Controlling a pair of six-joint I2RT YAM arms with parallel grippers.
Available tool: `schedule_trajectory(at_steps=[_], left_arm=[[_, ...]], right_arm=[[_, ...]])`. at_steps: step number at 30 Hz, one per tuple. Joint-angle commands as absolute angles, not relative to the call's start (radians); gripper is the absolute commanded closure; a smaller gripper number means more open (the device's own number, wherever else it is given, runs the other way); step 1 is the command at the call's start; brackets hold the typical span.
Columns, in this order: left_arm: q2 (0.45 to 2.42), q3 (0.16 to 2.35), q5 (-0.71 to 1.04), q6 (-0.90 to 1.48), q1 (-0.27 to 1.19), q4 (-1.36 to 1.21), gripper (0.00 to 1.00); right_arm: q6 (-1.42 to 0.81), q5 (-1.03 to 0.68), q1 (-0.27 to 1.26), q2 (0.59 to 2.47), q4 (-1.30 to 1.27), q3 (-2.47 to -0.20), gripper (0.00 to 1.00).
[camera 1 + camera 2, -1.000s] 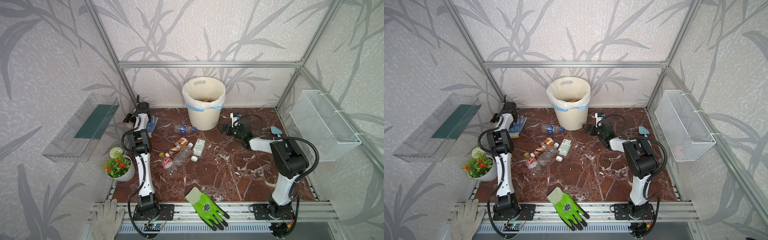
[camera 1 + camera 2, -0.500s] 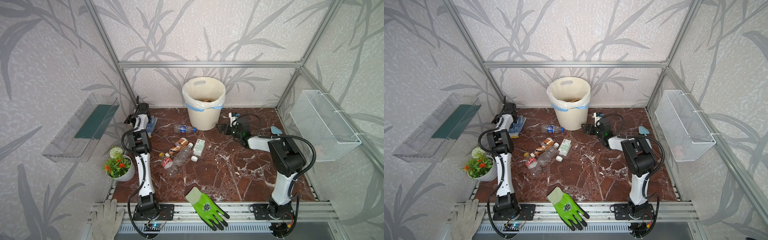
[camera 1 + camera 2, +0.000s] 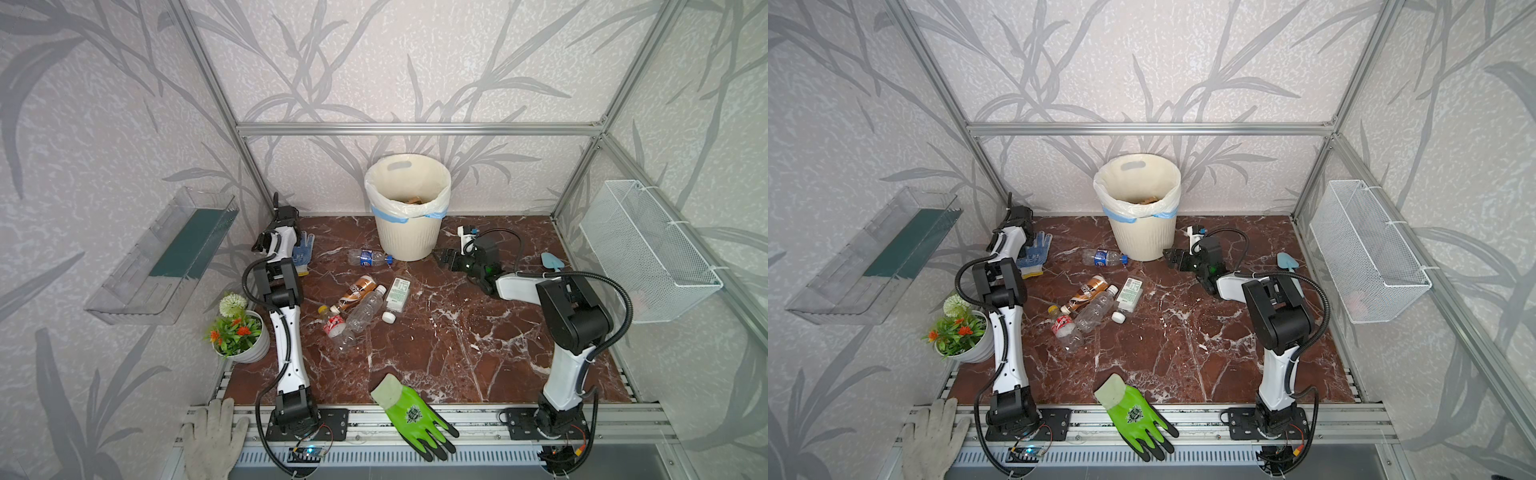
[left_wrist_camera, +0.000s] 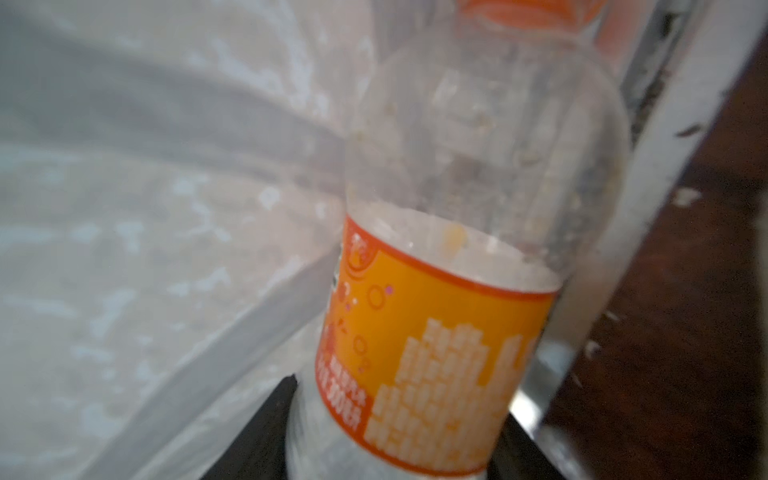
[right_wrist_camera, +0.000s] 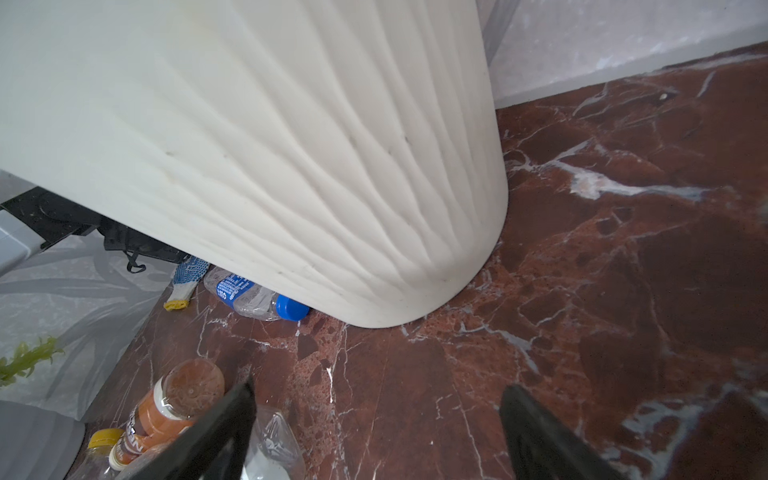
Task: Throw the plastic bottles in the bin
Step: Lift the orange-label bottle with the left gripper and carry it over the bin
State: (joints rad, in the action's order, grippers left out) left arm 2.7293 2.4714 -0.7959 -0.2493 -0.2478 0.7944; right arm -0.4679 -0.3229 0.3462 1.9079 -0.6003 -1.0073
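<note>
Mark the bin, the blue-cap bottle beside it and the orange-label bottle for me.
bin (image 3: 409,239): in a top view, ribbed front wall.
blue-cap bottle (image 3: 366,257): in a top view, blue label.
orange-label bottle (image 4: 436,353): left wrist view, orange label.

The orange-labelled bottle (image 4: 449,291) fills the left wrist view in a blur, its orange top end and its base both cut off by the picture's edges. Of the left pincer (image 4: 399,411) clamped on it, only two dark slivers show. In both top views that pincer and bottle are hidden behind the left arm's wrist (image 3: 282,237). The right wrist view cuts off the bin (image 5: 291,145) above its ribbed wall, which hides part of the blue-labelled bottle (image 5: 245,293). The wide-apart right pincer (image 5: 378,388) is cut at the lower edge, one finger (image 5: 216,432) covering part of the brown-labelled bottle (image 5: 166,409). In a top view the brown scraps (image 3: 413,201) inside the bin are too small to tell.
</note>
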Motion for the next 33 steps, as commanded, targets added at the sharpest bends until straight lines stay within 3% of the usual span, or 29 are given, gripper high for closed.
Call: schedule_trajectory(at_steps=[1,8,14,25,33], left_arm=[[2.569,2.428,-0.689,-0.141,-0.223,0.872,0.53],[2.335,2.245,-0.634,-0.09,-0.171,0.802,0.52],[2.098,1.995,-0.549,-0.009,-0.122,0.718,0.52],[1.377,1.209,-0.046,0.216,-0.01,0.294,0.5],[0.947,0.94,0.021,0.259,0.106,0.157,0.5]], right_arm=[[-0.431,-0.302,0.348,1.837,-0.608,-0.972,0.07],[-0.413,-0.313,0.348,1.769,-0.579,-0.95,0.08],[-0.362,-0.253,0.369,1.589,-0.499,-0.887,0.08],[-0.23,-0.125,0.415,1.263,-0.219,-0.809,0.08],[-0.196,-0.076,0.448,1.217,-0.062,-0.816,0.08]])
